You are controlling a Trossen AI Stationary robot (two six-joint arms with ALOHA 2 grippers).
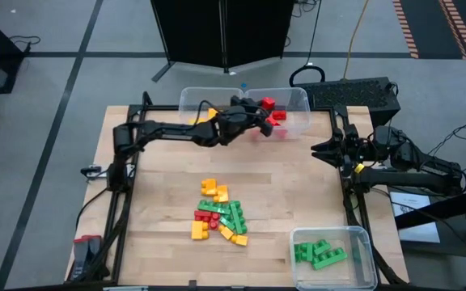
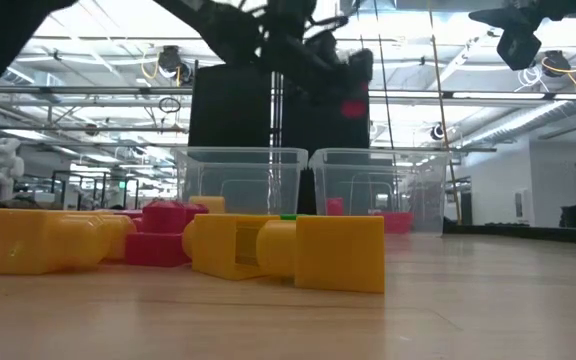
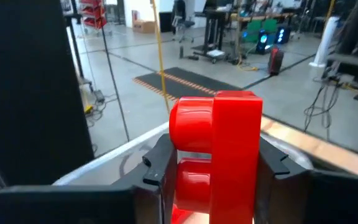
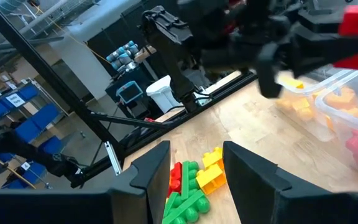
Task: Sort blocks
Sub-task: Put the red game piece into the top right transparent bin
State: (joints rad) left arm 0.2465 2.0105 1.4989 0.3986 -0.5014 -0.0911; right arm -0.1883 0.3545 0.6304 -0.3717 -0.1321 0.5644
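We see the left gripper (image 1: 264,127) clamping a red block (image 3: 219,155) above the far bin (image 1: 298,99); the right gripper (image 1: 320,151), fingers parted, waits at the table's (image 1: 160,186) right edge.

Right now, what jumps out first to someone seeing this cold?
The left gripper reaches over the far clear bins, clamped on a red block above the bin with red blocks. Mid-table sits a mixed pile of blocks in yellow-orange, green and red. A near-right bin of green blocks is only partly filled; the right gripper waits open at the right edge.
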